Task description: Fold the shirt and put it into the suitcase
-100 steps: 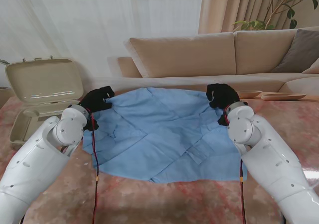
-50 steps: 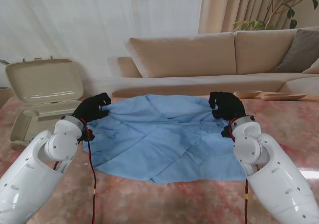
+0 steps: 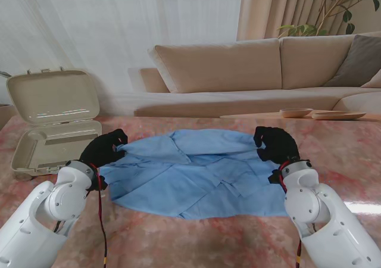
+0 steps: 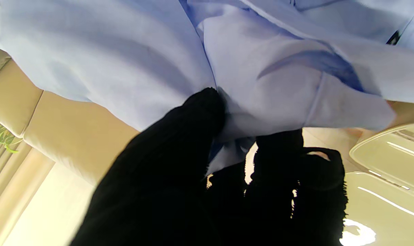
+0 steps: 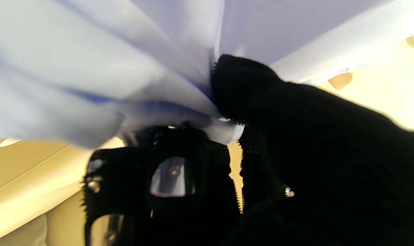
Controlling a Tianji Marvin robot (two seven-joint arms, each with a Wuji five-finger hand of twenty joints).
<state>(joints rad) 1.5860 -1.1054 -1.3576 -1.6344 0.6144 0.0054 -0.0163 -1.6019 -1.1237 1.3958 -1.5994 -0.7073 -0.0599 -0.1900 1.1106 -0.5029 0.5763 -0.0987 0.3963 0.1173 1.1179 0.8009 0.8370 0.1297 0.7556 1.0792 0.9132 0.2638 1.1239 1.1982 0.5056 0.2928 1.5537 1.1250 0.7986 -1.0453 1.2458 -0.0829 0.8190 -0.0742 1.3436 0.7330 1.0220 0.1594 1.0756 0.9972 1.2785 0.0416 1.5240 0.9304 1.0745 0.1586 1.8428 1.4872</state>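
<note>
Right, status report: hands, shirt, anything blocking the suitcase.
Left hand and right hand both holding the shirt's far corners. Shirt partly lifted, not yet folded. Suitcase open at left, nothing blocking.

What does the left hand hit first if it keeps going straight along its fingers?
Probably nothing on the table: the left hand, holding the shirt, points toward the sofa. The suitcase sits off-line, leftward. Depth unclear.

Shirt [image 3: 196,173] on table [image 3: 178,238]; suitcase [image 3: 53,125] left.
</note>
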